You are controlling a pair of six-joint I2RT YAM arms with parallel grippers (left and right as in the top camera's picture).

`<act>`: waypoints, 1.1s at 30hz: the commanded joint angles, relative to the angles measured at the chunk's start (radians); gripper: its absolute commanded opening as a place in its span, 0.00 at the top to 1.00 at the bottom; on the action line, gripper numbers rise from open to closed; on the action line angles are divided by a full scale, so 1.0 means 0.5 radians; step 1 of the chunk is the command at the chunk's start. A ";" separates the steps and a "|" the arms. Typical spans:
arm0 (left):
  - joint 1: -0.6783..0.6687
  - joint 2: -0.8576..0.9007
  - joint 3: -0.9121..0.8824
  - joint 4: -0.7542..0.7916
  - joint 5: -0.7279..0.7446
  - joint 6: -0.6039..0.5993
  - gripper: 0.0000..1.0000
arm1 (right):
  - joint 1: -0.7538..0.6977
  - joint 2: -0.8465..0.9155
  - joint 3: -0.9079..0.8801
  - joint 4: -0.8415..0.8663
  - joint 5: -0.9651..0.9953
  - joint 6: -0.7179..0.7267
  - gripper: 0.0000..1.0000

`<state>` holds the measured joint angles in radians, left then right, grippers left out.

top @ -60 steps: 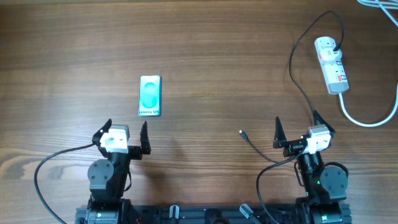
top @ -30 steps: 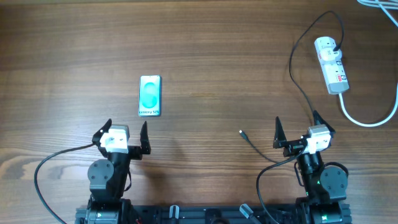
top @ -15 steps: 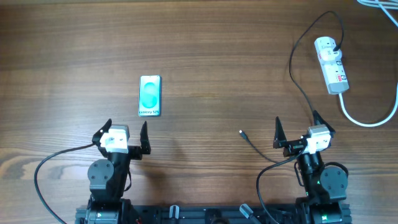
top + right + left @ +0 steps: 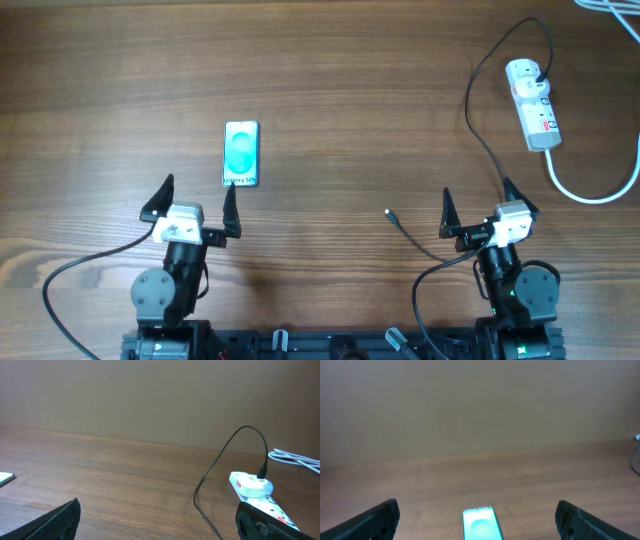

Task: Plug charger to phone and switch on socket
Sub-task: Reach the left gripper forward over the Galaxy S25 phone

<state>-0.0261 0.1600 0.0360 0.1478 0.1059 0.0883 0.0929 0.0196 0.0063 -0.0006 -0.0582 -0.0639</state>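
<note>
Wooden table (image 4: 320, 60), both pincers spread open and holding nothing.

From overhead, the phone (image 4: 241, 154) lay screen up just ahead of the left pincer (image 4: 199, 185), which gaped wide and did not touch it. The right pincer (image 4: 476, 190) stood just as wide, with the connector tip (image 4: 388, 213) of the charger (image 4: 467, 100) loose on the table to its left, well apart from the phone. The black cable looped round to its plug in the socket (image 4: 532, 105) at the far right, and a thick white cord (image 4: 590, 195) curved away from there. From the left wrist, the phone glowed at bottom centre between the two dark fingers (image 4: 375, 520), touching neither, before a plain beige wall (image 4: 470, 405). From the right wrist, the socket lay ahead on the right, with the cable arching up out of it.
</note>
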 commanded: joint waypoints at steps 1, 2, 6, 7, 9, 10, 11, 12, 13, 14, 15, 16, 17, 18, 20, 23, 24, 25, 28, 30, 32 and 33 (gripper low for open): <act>-0.009 0.027 0.394 -0.269 0.040 -0.151 0.00 | -0.012 -0.005 -0.002 0.004 0.027 0.024 0.00; -0.009 0.062 0.544 -0.409 0.040 -0.151 0.00 | -0.012 -0.005 -0.002 0.004 0.027 0.024 0.00; -0.009 0.323 1.166 -0.933 0.042 -0.150 0.00 | -0.012 -0.005 -0.002 0.004 0.027 0.024 0.00; -0.009 0.442 1.369 -1.093 0.050 -0.149 0.00 | -0.012 -0.005 -0.002 0.004 0.027 0.024 0.00; -0.009 0.660 1.697 -1.354 0.085 -0.149 0.00 | -0.012 -0.005 -0.002 0.004 0.027 0.024 0.00; -0.009 0.784 1.872 -1.490 0.110 -0.149 0.00 | -0.012 -0.005 -0.002 0.004 0.027 0.024 0.00; -0.009 0.905 2.034 -1.622 0.144 -0.149 0.00 | -0.012 -0.005 -0.002 0.004 0.027 0.024 0.00; -0.009 1.046 2.219 -1.775 0.198 -0.149 0.00 | -0.012 -0.005 -0.002 0.004 0.027 0.024 0.00; -0.009 1.188 2.403 -1.929 0.260 -0.149 0.00 | -0.012 -0.005 -0.002 0.004 0.027 0.024 0.00; -0.009 1.293 2.528 -2.038 0.310 -0.149 0.00 | -0.012 -0.005 -0.002 0.004 0.027 0.024 0.00; -0.009 1.411 2.668 -2.161 0.359 -0.150 0.00 | -0.012 -0.005 -0.002 0.004 0.027 0.024 0.00; -0.009 1.535 2.804 -2.288 0.421 -0.149 0.00 | -0.012 -0.005 -0.002 0.004 0.027 0.024 0.00; -0.009 1.624 2.888 -2.374 0.463 -0.149 0.00 | -0.012 -0.005 -0.002 0.004 0.027 0.024 0.00; -0.009 1.688 2.940 -2.425 0.491 -0.149 0.00 | -0.012 -0.005 -0.002 0.004 0.027 0.024 0.00; -0.009 1.855 3.007 -2.489 0.576 -0.149 0.00 | -0.012 -0.005 -0.002 0.004 0.027 0.024 0.00; -0.009 2.015 3.007 -2.475 0.660 -0.150 0.00 | -0.012 -0.005 -0.002 0.004 0.027 0.024 0.00; -0.009 2.052 3.007 -2.476 0.671 -0.150 0.00 | -0.012 -0.005 -0.002 0.004 0.027 0.024 0.00; -0.009 2.096 3.007 -2.483 0.672 -0.150 0.00 | -0.012 -0.005 -0.002 0.004 0.027 0.024 0.00; -0.009 2.207 3.006 -2.514 0.700 -0.149 0.26 | -0.012 -0.005 -0.002 0.004 0.027 0.024 0.00; -0.009 2.278 3.006 -2.487 0.700 -0.149 0.96 | -0.012 -0.005 -0.002 0.004 0.027 0.024 0.00; -0.009 2.336 3.006 -2.489 0.700 -0.150 0.96 | -0.012 -0.005 -0.002 0.004 0.027 0.024 0.00; -0.009 2.386 3.006 -2.505 0.700 -0.152 0.96 | -0.012 -0.005 -0.002 0.004 0.027 0.024 0.01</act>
<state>-0.0261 1.3025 1.5223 -1.0996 0.4320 0.0135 0.0929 0.0204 0.0063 -0.0010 -0.0582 -0.0639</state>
